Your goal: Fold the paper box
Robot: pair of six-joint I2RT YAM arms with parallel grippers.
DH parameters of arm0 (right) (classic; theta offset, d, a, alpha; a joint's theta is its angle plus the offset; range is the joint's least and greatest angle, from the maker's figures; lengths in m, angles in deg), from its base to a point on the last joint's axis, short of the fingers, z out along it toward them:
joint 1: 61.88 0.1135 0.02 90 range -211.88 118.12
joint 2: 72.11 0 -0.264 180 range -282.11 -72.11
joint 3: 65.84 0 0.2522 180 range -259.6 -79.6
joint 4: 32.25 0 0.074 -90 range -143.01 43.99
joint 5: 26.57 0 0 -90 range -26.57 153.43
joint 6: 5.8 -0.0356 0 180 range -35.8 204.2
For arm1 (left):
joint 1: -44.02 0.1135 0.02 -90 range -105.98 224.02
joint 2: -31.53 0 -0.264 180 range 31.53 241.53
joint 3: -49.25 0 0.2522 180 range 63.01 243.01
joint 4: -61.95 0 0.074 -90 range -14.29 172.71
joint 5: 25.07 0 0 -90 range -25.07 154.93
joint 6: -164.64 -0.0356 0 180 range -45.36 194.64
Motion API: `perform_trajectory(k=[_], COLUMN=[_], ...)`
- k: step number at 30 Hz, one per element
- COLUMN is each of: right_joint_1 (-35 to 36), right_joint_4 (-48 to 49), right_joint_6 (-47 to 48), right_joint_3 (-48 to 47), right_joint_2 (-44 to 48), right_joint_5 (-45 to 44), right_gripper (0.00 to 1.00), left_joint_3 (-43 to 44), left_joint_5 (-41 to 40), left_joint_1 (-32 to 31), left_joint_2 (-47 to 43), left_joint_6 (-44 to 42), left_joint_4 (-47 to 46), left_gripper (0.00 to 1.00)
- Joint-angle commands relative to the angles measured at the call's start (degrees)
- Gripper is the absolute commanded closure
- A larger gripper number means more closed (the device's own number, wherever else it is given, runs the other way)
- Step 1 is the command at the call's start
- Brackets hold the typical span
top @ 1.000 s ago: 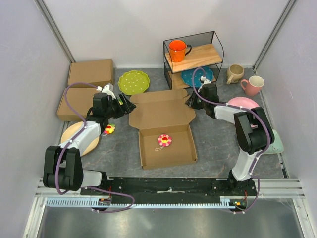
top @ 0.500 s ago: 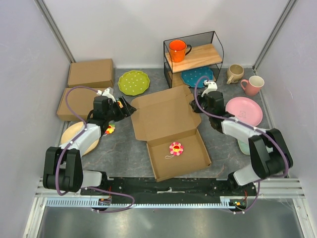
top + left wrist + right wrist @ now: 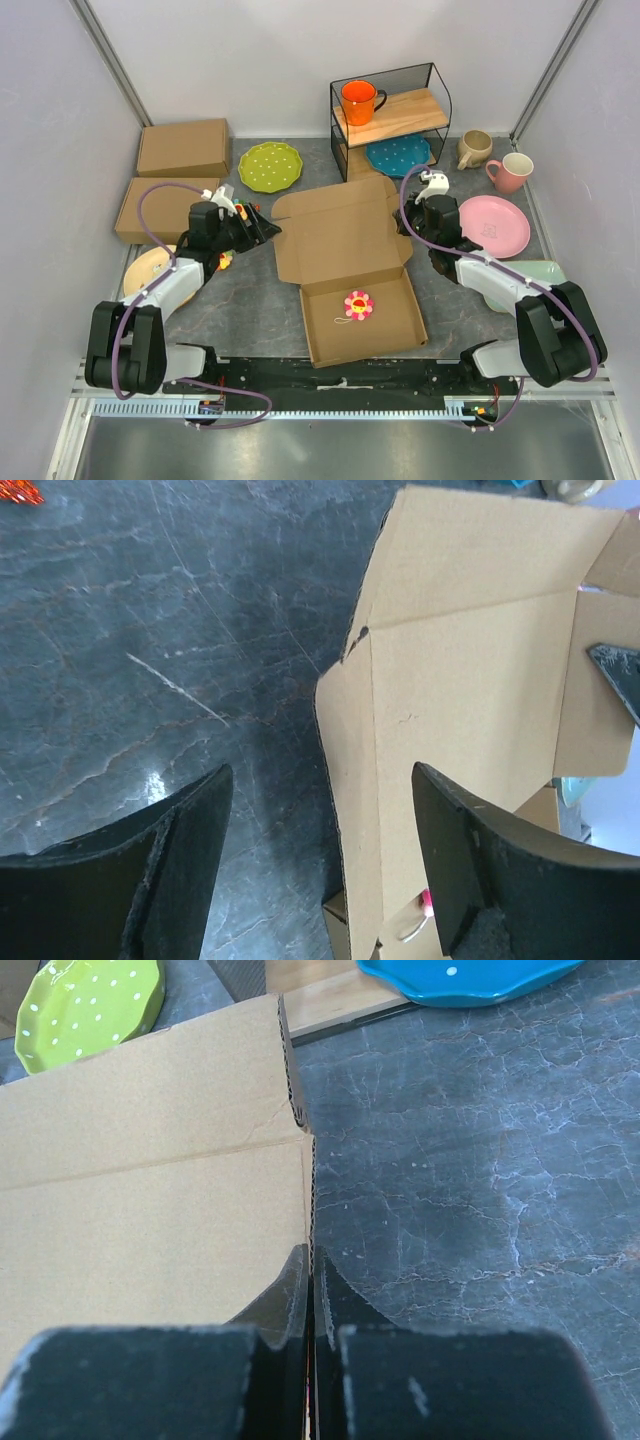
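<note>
The paper box (image 3: 345, 255) is a brown cardboard mailer in the middle of the table, its tray toward me and its lid raised and tilted back. A pink flower toy (image 3: 357, 302) lies in the tray. My right gripper (image 3: 405, 223) is shut on the lid's right edge; in the right wrist view its fingers (image 3: 312, 1290) pinch the cardboard edge (image 3: 150, 1150). My left gripper (image 3: 268, 229) is open at the lid's left edge; in the left wrist view the cardboard edge (image 3: 450, 680) stands between the spread fingers (image 3: 470, 870), not gripped.
Two flat closed cardboard boxes (image 3: 183, 148) lie at the back left. A green plate (image 3: 270, 165), a wire shelf (image 3: 390, 115) with an orange mug and blue plate, two mugs (image 3: 510, 170), a pink plate (image 3: 495, 225), a wooden disc (image 3: 150, 275).
The box has been dragged and turned toward the right and front; the lid has risen. My right gripper moved right and nearer with the lid edge. My left gripper followed toward the lid's left edge.
</note>
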Motion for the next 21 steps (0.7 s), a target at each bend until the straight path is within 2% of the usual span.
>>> perform_trajectory(k=[1, 12, 21], right_joint_1=[0.1, 0.7, 1.0], right_joint_4=[1.5, 0.9, 0.2], right_joint_6=[-0.4, -0.1, 0.1], right_joint_3=[0.4, 0.5, 0.4], right_joint_2=[1.8, 2.8, 3.3], right_joint_5=[-1.0, -0.9, -1.5], right_gripper=[1.00, 1.00, 1.00], left_joint_3=[-1.0, 4.0, 5.5], left_joint_5=[4.0, 3.3, 3.5], left_joint_1=[-1.3, -3.0, -4.3], left_joint_2=[-0.3, 5.7, 6.0], left_joint_6=[1.2, -1.4, -4.4], left_joint_4=[-2.6, 0.8, 3.8], left_gripper=[0.22, 0.35, 0.58])
